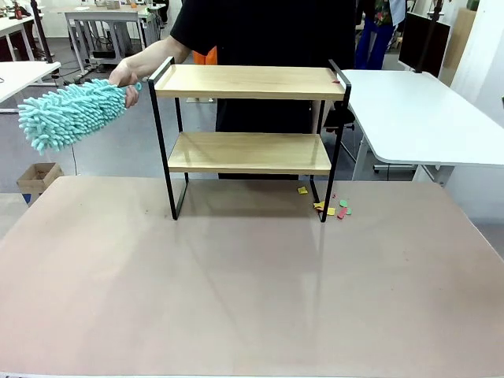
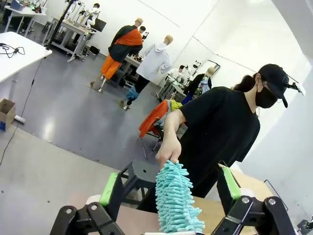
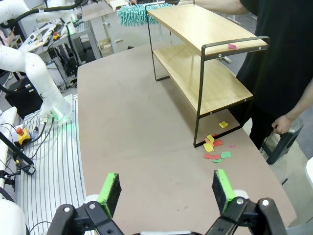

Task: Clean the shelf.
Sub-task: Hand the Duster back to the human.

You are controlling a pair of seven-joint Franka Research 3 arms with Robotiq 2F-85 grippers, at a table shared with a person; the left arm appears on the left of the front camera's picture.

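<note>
- The shelf (image 1: pixel 249 126) stands at the far middle of the counter (image 1: pixel 236 291), upright on its black frame legs, two light wooden boards one above the other
- A person at the far side holds a turquoise duster (image 1: pixel 69 113) in one hand (image 1: pixel 126 76), just left of the top board; the fluffy head hangs off the left end, apparently not touching the wood
- Small coloured paper scraps (image 1: pixel 332 208) lie on the counter by the near right leg, and one pink scrap (image 3: pixel 232 46) sits on the right end of the top board
- The left gripper (image 2: pixel 170 188) has its fingers spread wide, with the duster head showing between the green pads; from this view I cannot tell if it lies within reach or farther off
- The right gripper (image 3: pixel 166 188) hovers above the bare counter on the right, fingers spread and holding nothing
- Handling, as a judgement: the shelf looks light and stiff, with thin metal tube and flat boards, so it could slide or tip if pushed at the top; steadying it is best done at a frame upright or the top rail
- The duster is soft and yielding, so its head gives little purchase; the handle end, now in the person's hand, is the firm place to take hold
</note>
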